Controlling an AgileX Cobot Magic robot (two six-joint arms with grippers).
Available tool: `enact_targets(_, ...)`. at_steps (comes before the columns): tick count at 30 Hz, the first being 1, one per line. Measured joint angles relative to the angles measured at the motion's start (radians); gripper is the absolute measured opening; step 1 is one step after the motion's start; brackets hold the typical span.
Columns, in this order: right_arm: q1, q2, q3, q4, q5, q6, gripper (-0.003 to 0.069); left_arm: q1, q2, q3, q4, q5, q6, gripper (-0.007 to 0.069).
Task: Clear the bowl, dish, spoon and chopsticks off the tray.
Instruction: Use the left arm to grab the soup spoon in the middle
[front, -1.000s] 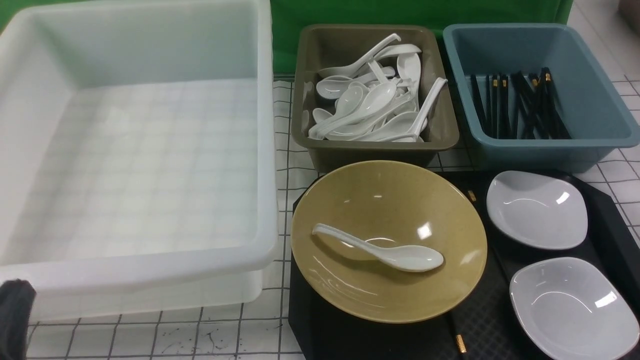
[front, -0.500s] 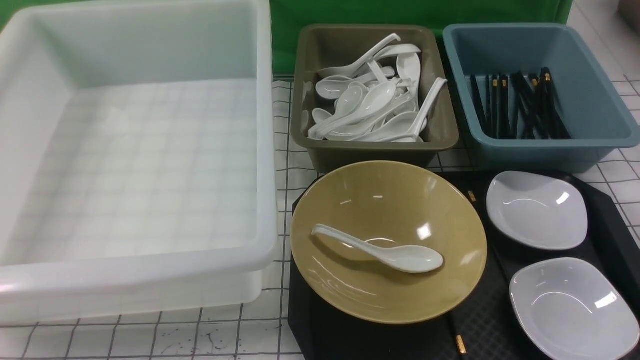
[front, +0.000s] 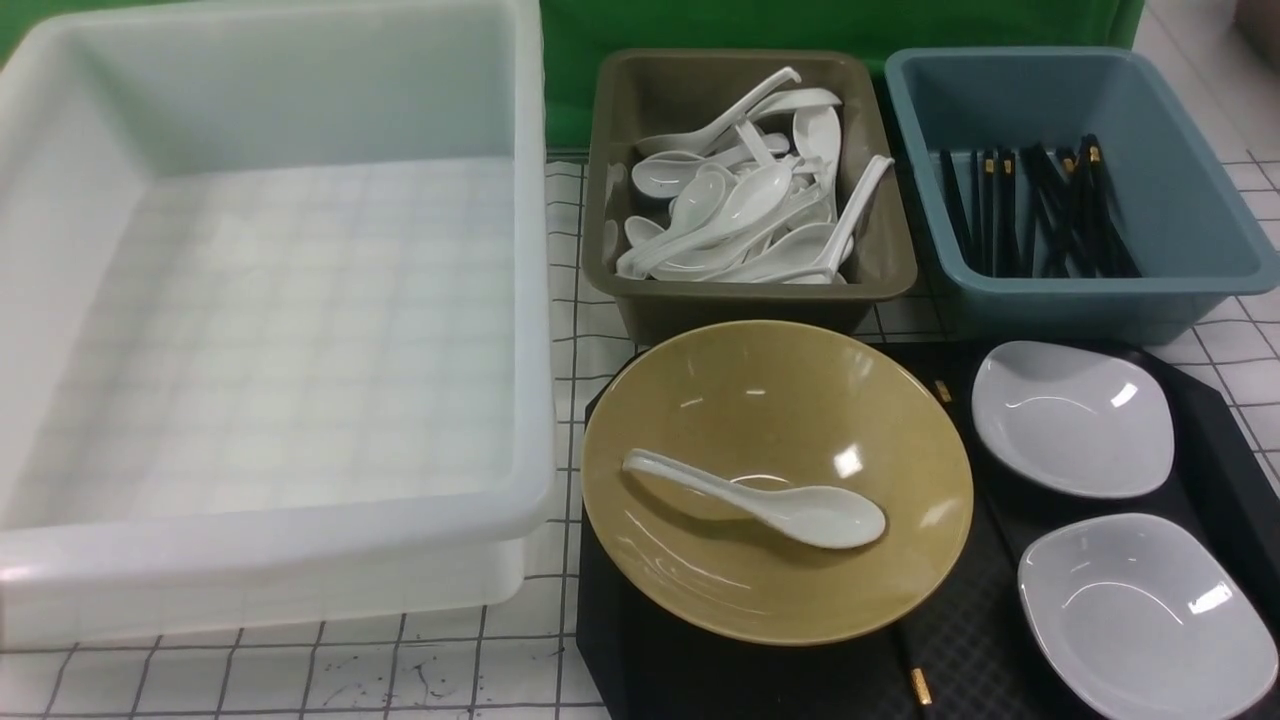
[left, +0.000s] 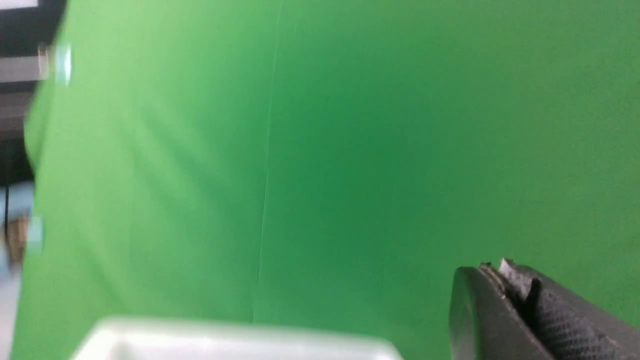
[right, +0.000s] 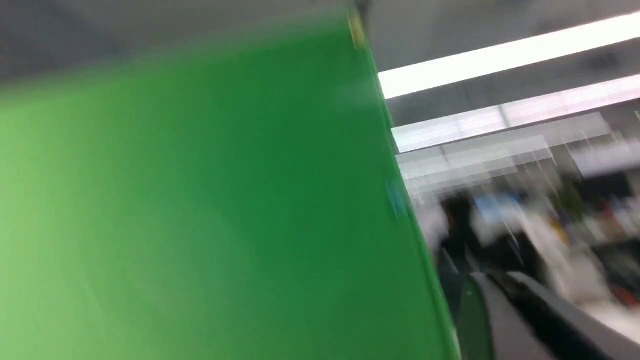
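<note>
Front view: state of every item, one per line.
Mustard-yellow round bowl: upright on tray, holding spoon.
White ceramic soup spoon: lying inside bowl.
Black chopsticks: on tray, partly hidden by bowl.
Black plastic tray: fully loaded.
Two white squarish dishes: upright, empty, on tray.
Translucent white tub: empty.
Olive-brown tub: holds heaped white spoons.
Blue tub: holds more black sticks.

The glossy mustard bowl (front: 780, 400) sits upright on the black tray (front: 660, 675), left side, the white spoon (front: 760, 498) lying inside it, scoop rightward. The black chopsticks (front: 920, 686) lie between it and the white far dish (front: 1075, 420) and near dish (front: 1145, 615), mostly hidden beneath the bowl's rim.
</note>
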Motion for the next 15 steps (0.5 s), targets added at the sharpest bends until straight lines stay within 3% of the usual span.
enact_targets(2, 0.0, 0.1, -0.001, 0.0, 0.15, -0.157, 0.0037, -0.054, 0.152, -0.058, -0.006, 0.151, -0.015, -0.0011)
enact_targets(6, 0.017, 0.208, -0.015, 0.004, 0.35, -0.245, 0.0037, -0.177, 0.351, -0.157, -0.051, 0.376, 0.032, -0.0011)
enact_targets(9, 0.074, 0.323, -0.061, 0.046, 0.559, -0.279, 0.0037, -0.358, 0.535, -0.305, -0.146, 0.579, 0.208, -0.0011)
enact_targets(15, 0.186, 0.487, -0.071, 0.155, 0.733, -0.449, 0.0037, -0.541, 0.811, -0.55, -0.292, 0.748, 0.408, -0.0003)
